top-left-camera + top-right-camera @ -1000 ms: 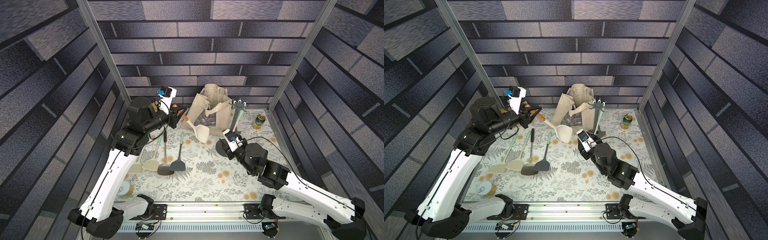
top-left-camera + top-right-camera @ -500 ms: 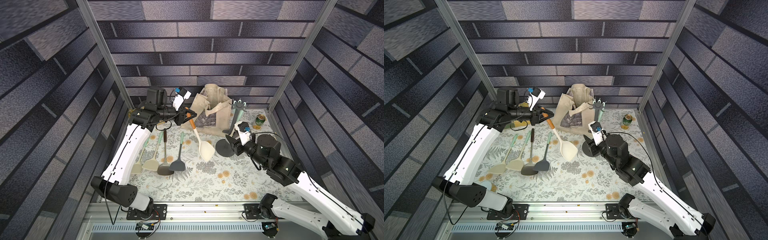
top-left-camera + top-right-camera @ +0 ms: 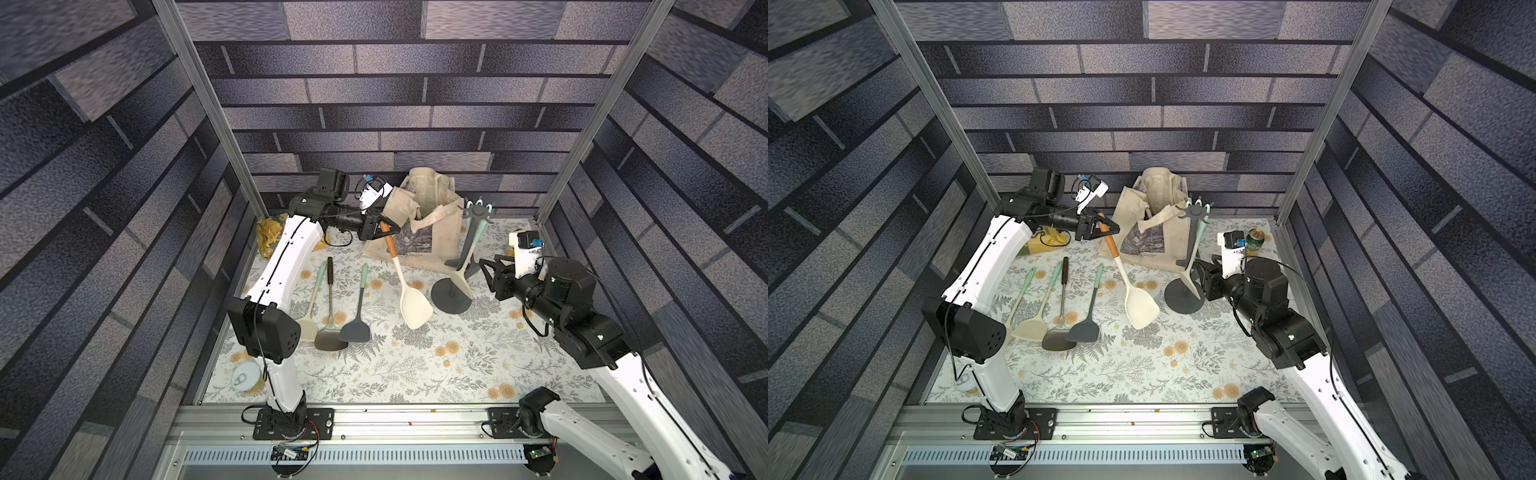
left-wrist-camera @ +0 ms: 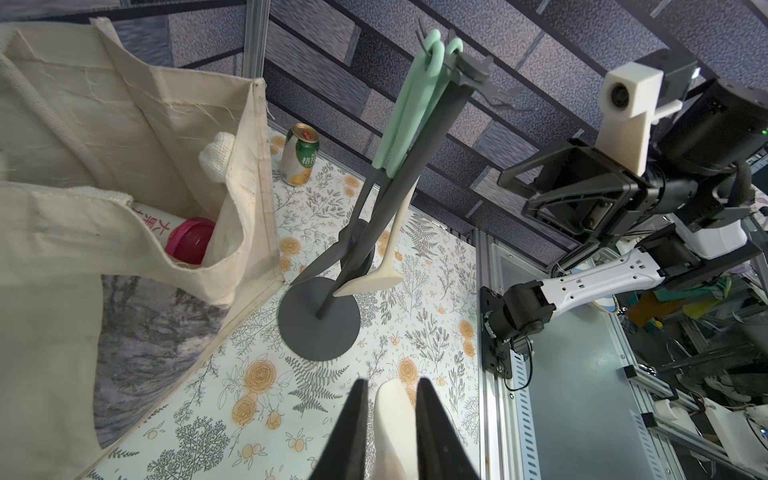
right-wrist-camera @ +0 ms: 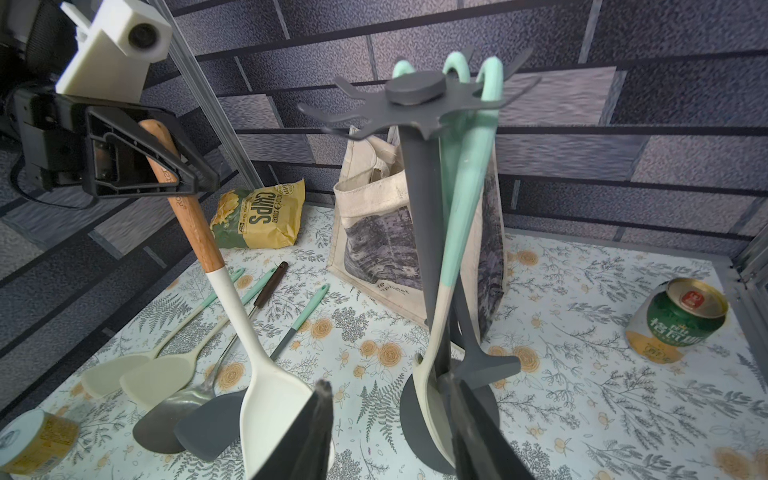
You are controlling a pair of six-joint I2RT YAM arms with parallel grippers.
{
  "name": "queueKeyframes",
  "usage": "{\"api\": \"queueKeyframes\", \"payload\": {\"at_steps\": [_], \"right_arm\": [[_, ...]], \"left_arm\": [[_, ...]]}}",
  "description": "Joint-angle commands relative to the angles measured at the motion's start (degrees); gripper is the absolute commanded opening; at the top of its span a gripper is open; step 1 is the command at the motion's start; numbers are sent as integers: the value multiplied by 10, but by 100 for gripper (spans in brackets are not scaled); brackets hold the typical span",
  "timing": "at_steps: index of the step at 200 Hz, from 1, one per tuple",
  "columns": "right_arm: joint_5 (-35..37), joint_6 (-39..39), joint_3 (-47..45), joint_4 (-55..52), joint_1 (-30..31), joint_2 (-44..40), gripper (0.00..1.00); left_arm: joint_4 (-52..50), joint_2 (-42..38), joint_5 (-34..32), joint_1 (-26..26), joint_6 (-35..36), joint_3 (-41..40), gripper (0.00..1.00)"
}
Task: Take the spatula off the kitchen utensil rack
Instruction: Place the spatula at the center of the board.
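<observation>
The spatula (image 3: 411,307) was found apart from the kitchen utensil rack (image 3: 451,296), its wooden handle clamped in the left gripper (image 3: 392,229) above the floral table cover (image 3: 415,374). The right gripper (image 3: 487,277) was noted parted and empty beside the rack's base. Brick-patterned walls (image 3: 395,104) enclosed the cell.

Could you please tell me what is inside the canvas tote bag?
In the left wrist view, the canvas tote bag holds a white container with a magenta cap and red lettering. Its lower part and anything deeper are hidden by cloth.

The yellow snack bag (image 5: 257,220) reads "CHIPS" in dark letters.
</observation>
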Motion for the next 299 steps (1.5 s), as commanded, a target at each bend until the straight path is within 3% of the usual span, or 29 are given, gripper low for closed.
{"api": "queueKeyframes", "payload": {"at_steps": [1,49,130,162,215,238,299], "right_arm": [[-100,63,-12,19,-42,4,47],[-187,110,-49,78,-119,12,47],[-201,114,-82,117,-145,19,47],[-197,111,-90,120,-145,17,48],[-197,102,-96,124,-145,15,48],[-198,99,-99,125,-145,13,48],[-198,88,-100,119,-145,16,48]], "left_arm": [[-53,10,49,0,52,18,0],[-103,75,41,-6,120,26,0],[-124,198,0,-25,170,57,0],[19,182,-6,-24,100,-41,0],[191,197,-129,-33,12,-112,0],[250,213,-193,-32,-24,-124,5],[331,260,-242,-17,-100,-134,23]]}}
